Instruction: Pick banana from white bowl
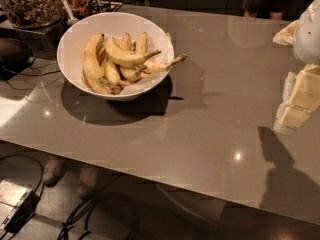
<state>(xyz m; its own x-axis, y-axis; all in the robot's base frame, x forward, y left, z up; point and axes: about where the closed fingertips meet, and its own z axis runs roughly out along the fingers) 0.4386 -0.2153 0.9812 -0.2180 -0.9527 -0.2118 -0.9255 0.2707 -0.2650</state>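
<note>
Crowding the far left corner of the bench are a clear glass container of brown nuts, a pale scoop handle leaning beside it and a dark tray behind. A dark rounded object with a thin cable sits at the left edge. None of these lies between the claw and the bowl. The stretch of grey bench between them holds only reflections and shadows.

One white bowl stands near the far left of the bench and casts a broad shadow toward the camera. At least six bananas are piled in it, though the heap hides the exact count. The banana lies on top of the pile, across the others, with its dark stem pointing right toward the rim. A longer, strongly curved banana hugs the bowl's left wall. Another banana's stem pokes out over the right rim.

Below the bench, a pair of shoes, several dark cables and one small box are on the floor.

One claw hangs at the right edge of the view, well apart from the bowl. It is pale yellow and points down and slightly left above the bench. The white arm rises above it out of view. The claw is wide apart. It grips nothing visible.
</note>
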